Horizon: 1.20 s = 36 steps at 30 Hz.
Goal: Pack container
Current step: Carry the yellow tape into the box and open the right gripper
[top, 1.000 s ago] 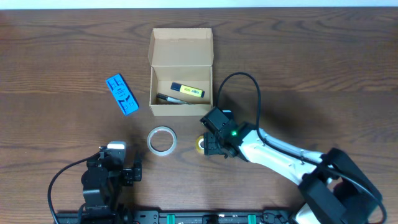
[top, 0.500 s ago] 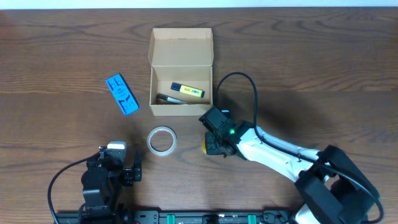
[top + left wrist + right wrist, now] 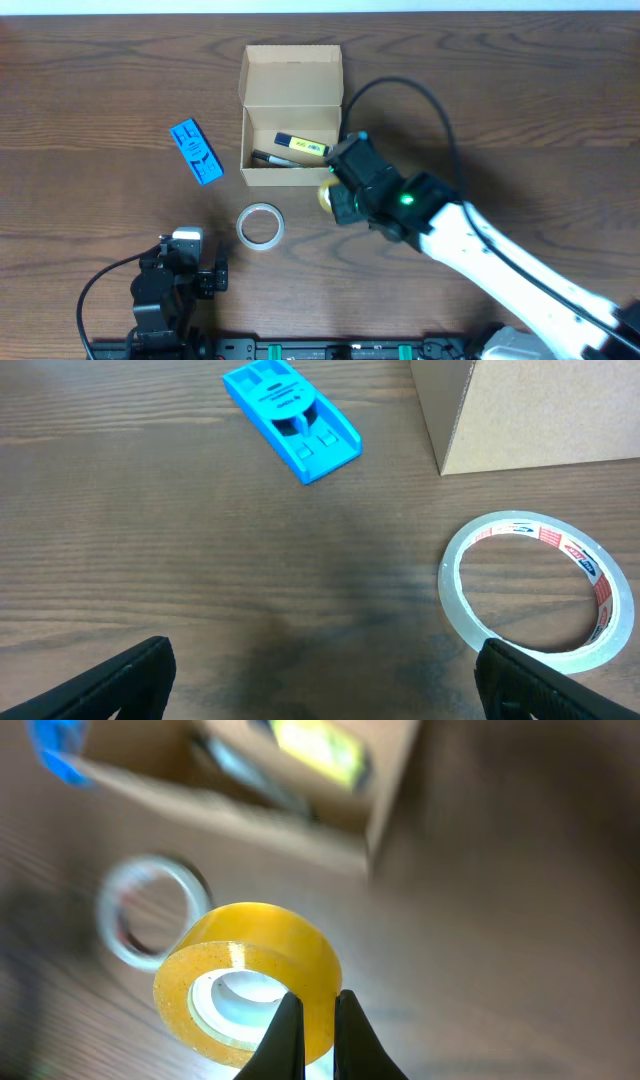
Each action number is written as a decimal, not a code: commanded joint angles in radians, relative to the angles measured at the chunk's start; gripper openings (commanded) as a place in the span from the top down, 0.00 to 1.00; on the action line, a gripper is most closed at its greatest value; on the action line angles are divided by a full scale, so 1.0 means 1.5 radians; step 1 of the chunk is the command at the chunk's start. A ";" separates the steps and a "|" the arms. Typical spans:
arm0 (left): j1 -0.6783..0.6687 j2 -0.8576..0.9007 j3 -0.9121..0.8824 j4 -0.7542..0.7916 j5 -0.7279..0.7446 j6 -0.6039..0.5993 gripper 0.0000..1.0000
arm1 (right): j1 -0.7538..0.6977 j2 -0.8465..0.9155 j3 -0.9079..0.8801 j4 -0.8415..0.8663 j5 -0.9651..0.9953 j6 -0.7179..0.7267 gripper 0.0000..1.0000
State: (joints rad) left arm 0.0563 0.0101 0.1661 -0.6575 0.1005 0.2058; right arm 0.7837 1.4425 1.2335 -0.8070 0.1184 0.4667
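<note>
The container (image 3: 292, 80) is an open tan cardboard box with its flap lid standing back. A yellow highlighter (image 3: 301, 147) and a black pen (image 3: 272, 159) lie inside. My right gripper (image 3: 337, 198) hangs just off the box's front right corner, shut on a yellow tape roll (image 3: 325, 195). In the right wrist view the fingers pinch the roll's wall (image 3: 250, 970), one inside the ring and one outside, above the table, with the container (image 3: 230, 815) ahead. My left gripper (image 3: 322, 680) rests open near the front left edge, with nothing between its fingers.
A clear tape roll (image 3: 260, 225) lies flat in front of the box and shows at the right in the left wrist view (image 3: 540, 590). A blue plastic piece (image 3: 196, 151) lies to the left of the box. The right arm's cable arcs over the table's right half.
The right gripper shut on the yellow tape roll, lifted it off the table and carried it back toward the box's front right corner. The left arm has not moved.
</note>
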 commanded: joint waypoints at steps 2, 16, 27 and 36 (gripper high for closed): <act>0.003 -0.004 -0.005 -0.001 -0.005 -0.005 0.04 | -0.006 0.020 0.055 0.033 0.038 -0.123 0.99; 0.003 -0.004 -0.005 -0.001 -0.005 -0.005 0.04 | -0.053 0.335 0.186 0.216 0.013 -0.234 0.99; 0.003 -0.004 -0.005 -0.001 -0.005 -0.005 0.05 | -0.056 0.398 0.214 0.228 0.014 -0.261 0.72; 0.003 -0.004 -0.005 -0.001 -0.005 -0.005 0.05 | -0.054 0.370 0.267 0.196 0.016 -0.305 0.56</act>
State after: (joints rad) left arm 0.0563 0.0101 0.1661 -0.6575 0.1005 0.2058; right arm 0.7078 2.0293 1.5883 -0.4976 0.1318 0.0517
